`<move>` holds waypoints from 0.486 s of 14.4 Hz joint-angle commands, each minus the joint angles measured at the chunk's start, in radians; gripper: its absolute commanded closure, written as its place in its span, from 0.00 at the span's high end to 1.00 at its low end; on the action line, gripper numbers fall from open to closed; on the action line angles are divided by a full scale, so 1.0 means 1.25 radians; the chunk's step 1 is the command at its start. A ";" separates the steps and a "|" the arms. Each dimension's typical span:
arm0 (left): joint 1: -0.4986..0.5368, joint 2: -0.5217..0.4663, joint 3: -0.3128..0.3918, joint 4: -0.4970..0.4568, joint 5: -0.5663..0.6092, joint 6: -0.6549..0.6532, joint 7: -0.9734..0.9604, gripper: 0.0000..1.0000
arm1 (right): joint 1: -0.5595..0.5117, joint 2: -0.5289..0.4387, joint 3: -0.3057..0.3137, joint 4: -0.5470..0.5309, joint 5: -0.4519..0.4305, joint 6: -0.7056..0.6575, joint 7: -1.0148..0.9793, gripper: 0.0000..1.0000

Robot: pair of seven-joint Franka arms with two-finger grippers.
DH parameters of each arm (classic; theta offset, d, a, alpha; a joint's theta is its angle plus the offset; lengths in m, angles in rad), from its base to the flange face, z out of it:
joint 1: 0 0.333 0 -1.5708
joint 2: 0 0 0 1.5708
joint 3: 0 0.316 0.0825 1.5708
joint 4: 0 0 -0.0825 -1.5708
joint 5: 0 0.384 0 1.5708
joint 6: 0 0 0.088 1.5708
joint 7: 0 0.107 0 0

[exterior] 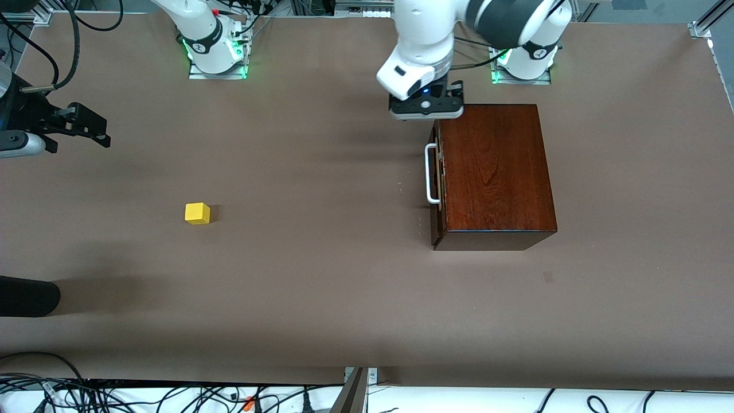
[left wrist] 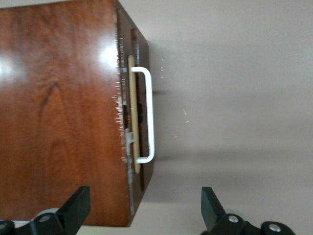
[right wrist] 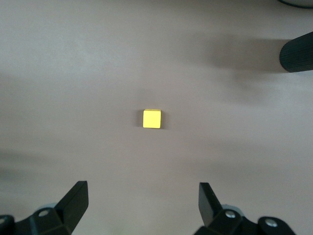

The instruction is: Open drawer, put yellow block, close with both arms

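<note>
The dark mahogany box stands toward the left arm's end of the table. Its drawer is pushed in, and the white bar handle faces the right arm's end. My left gripper hangs open and empty over the box corner nearest the arm bases, beside the drawer front. The left wrist view shows the box, the handle and the gripper. The yellow block lies alone on the table. My right gripper is open and empty in the air at the right arm's end. Its wrist view shows the block ahead of the gripper.
A black rounded object juts in at the right arm's end, nearer the camera than the block; it also shows in the right wrist view. Cables lie along the table's near edge. Brown table surface lies between block and box.
</note>
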 commanded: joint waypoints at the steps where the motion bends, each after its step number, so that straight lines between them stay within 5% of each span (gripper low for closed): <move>1: -0.014 0.052 0.001 0.022 0.059 0.031 -0.057 1.00 | -0.003 0.007 0.000 0.020 0.015 -0.007 0.006 1.00; 7: -0.029 0.134 0.002 0.010 0.133 0.071 -0.105 1.00 | -0.003 0.008 0.000 0.020 0.015 -0.007 0.006 1.00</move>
